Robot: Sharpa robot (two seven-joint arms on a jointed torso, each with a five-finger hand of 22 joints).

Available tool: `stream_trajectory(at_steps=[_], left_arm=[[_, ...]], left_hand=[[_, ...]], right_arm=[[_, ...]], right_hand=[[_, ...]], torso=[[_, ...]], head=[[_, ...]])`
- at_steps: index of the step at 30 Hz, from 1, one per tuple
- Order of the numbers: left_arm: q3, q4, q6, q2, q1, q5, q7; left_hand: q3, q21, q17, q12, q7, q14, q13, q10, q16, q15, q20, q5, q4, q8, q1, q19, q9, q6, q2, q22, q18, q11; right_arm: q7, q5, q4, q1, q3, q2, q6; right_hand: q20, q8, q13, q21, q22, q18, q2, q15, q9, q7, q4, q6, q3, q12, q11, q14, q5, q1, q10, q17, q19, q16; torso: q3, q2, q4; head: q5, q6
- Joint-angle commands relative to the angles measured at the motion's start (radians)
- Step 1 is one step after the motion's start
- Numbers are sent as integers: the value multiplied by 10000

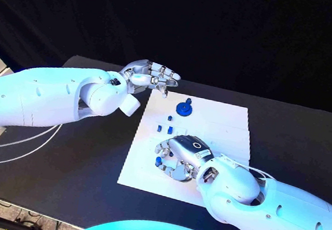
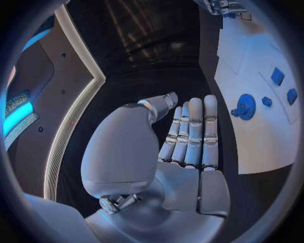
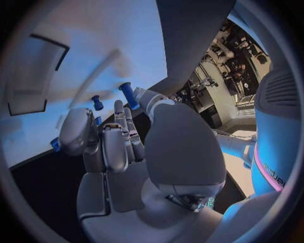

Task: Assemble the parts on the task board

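The white task board [image 1: 216, 119] lies in the middle of the black table. A round blue part with a knob [image 1: 184, 108] stands on its far half, with small blue pieces [image 1: 165, 129] just nearer. My right hand [image 1: 184, 157] hangs over the board's near half with its fingers curled. A blue peg [image 3: 128, 94] stands by the thumb tip. Another small blue piece [image 3: 97, 103] stands on the board beside it. My left hand [image 1: 152, 76] hovers over the board's far left corner, fingers straight and empty [image 2: 190, 134]. The round blue part [image 2: 245, 106] lies beyond those fingers.
The black table [image 1: 83, 161] has bare room to the left of the board and to its right [image 1: 297, 140]. Pale cables [image 1: 17, 151] hang under my left arm near the table's left edge.
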Motion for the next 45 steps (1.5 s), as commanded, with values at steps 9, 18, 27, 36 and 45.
stream_trajectory(at_steps=[9,18,27,36,45], left_arm=[[6,16,258,8,6,57,-13],[4,67,242,-68,2,66,21],[-5,83,238,-76,-2,86,43],[-16,111,253,-78,-7,97,50],[-19,124,270,-70,-9,111,49]], left_hand=[[-67,-45,-18,45,29,-54,-14,-98,-42,-10,33,3,11,-75,33,-4,-13,-35,45,-19,146,10],[-67,-45,-18,45,29,-54,-14,-98,-42,-10,33,3,11,-75,33,-4,-13,-35,45,-19,146,10],[-74,-59,-23,47,32,-65,-21,-111,-52,-4,37,3,17,-81,27,-9,-16,-45,44,-25,144,14],[-74,-59,-23,47,32,-65,-21,-111,-52,-4,37,3,17,-81,27,-9,-16,-45,44,-25,144,14],[-80,-66,-25,49,33,-67,-23,-113,-53,-1,40,3,27,-82,17,-11,-17,-46,46,-29,143,16]], right_arm=[[679,610,715,135,103,-961,-1274],[1707,4632,1276,967,164,-3023,-1136],[883,5983,1697,1305,143,-4757,195],[-978,5071,2064,1235,78,-5520,396],[-2056,4028,2173,913,41,-5359,388]], right_hand=[[139,-316,-168,-1980,-133,325,663,236,55,-342,1075,-661,-3842,1183,216,-231,145,1377,-1697,-1176,-461,-595],[-32,171,249,-315,519,67,1264,37,193,307,1051,402,-3708,2730,-44,211,80,1281,106,-124,108,-26],[-444,1175,12938,2125,1601,-308,1614,-399,535,-164,1009,698,-4120,13907,-541,647,1,-44,3713,1759,692,926],[-483,1830,14673,3593,2143,-542,1683,-456,769,-293,1106,900,-4602,14899,-664,922,-58,-1392,4698,3388,970,1556],[-515,1996,14754,3827,2226,-582,1689,-495,854,-351,1104,965,-4802,14946,-711,941,106,-1689,4755,3513,1010,1598]], torso=[[-12,-12,6],[-51,-44,-55],[-60,-111,-107],[-52,-117,-127],[-55,-98,-99]], head=[[-135,103],[-512,269],[-1011,369],[-1263,367],[-1330,310]])
